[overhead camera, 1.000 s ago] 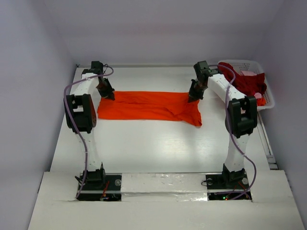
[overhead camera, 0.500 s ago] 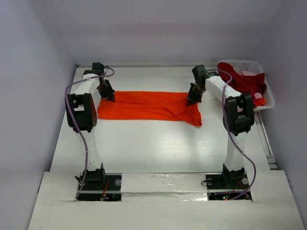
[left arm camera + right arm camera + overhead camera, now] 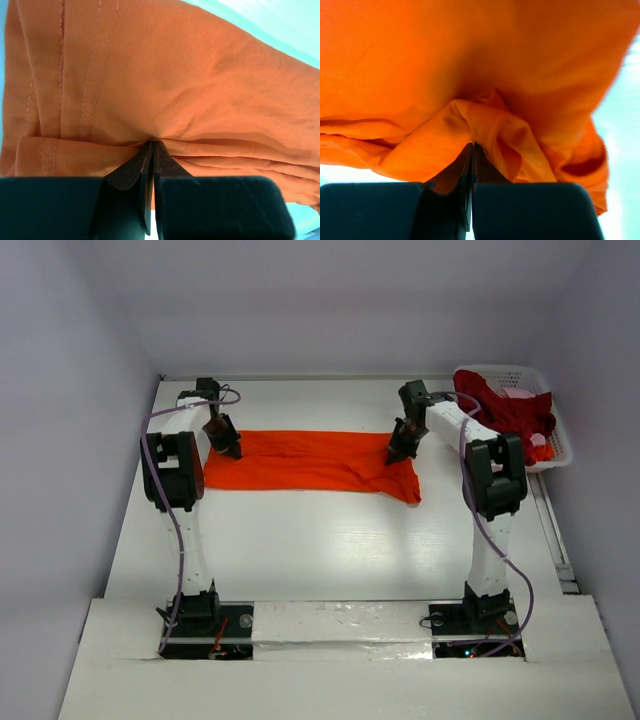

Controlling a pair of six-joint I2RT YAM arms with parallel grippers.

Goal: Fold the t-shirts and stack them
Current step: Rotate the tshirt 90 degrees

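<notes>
We're looking down at a white table (image 3: 320,540) boxed in by plain pale walls (image 3: 340,310) on the left, back and right, with the two arm bases bolted along the bottom edge of the frame.

On the left of the frame, the left gripper (image 3: 231,451) is pointing down onto the upper left corner of the orange-red t-shirt (image 3: 300,462). In the left wrist view its fingers are pressed together on a bunched fold of the orange-red t-shirt (image 3: 175,75), with the left gripper (image 3: 152,146) tips biting right at the crease.

The shirt is lying as a long flat band across the middle of the table, between the two arms.

Over at its upper right end, the right gripper (image 3: 393,456) is doing the same thing. The right wrist view shows the right gripper (image 3: 471,147) tips closed on a puckered ridge of the orange-red t-shirt (image 3: 445,60).

At the far right of the frame, the white basket (image 3: 562,445) is sitting at the table's edge, holding the crimson t-shirt (image 3: 515,410) with a bit of pink cloth (image 3: 520,393) peeking out behind it.

Compared with a second ago, both grippers are sitting slightly lower in the frame and both elbows have shifted a bit, the right one moving left. The shirt's outline is looking about the same.
</notes>
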